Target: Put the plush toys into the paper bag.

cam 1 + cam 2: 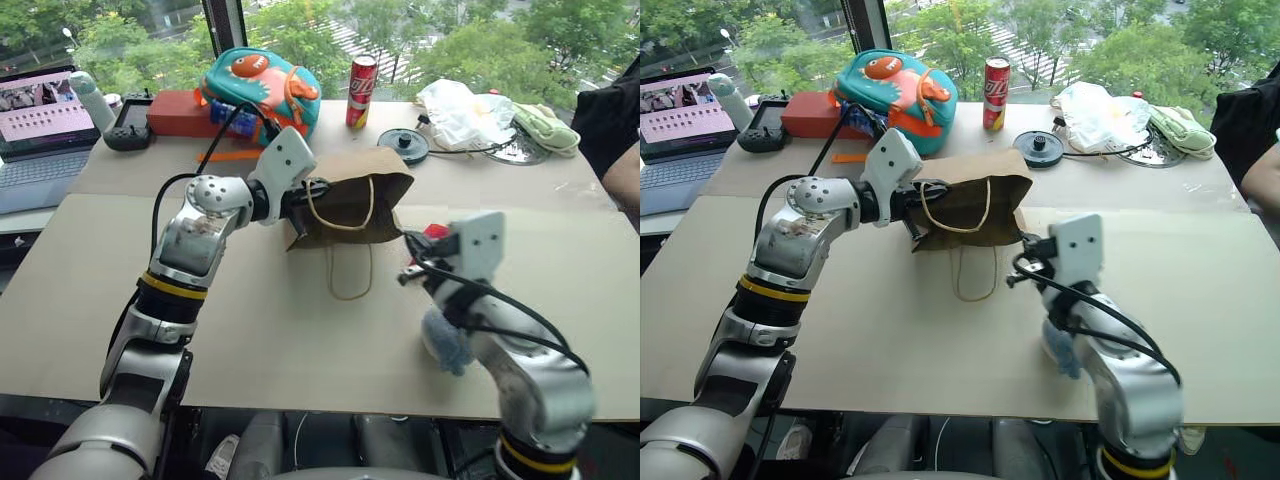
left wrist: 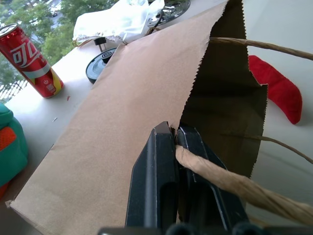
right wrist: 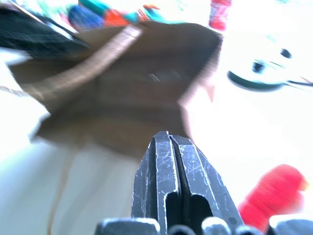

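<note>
On the bench (image 1: 300,330), the brown paper bag (image 1: 350,205) lies mid-bench, its mouth edge pinched in the left claw (image 2: 175,139). The grey-blue plush ball (image 1: 445,340) sits nearer right; the red chili toy (image 2: 276,88) lies right of the bag. The right claw (image 3: 170,142), fingers together, holds nothing.

Left gripper (image 2: 175,134) pinches paper bag (image 2: 122,117) rim — red chili toy (image 2: 276,88) beyond.

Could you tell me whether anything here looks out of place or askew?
Yes. The paper bag lies tipped on its side rather than upright, its mouth edge pinched by the left gripper. Both toys sit outside it: the red chili on the table by the bag's mouth, the grey-blue ball beside the right arm near the table's front edge.
</note>
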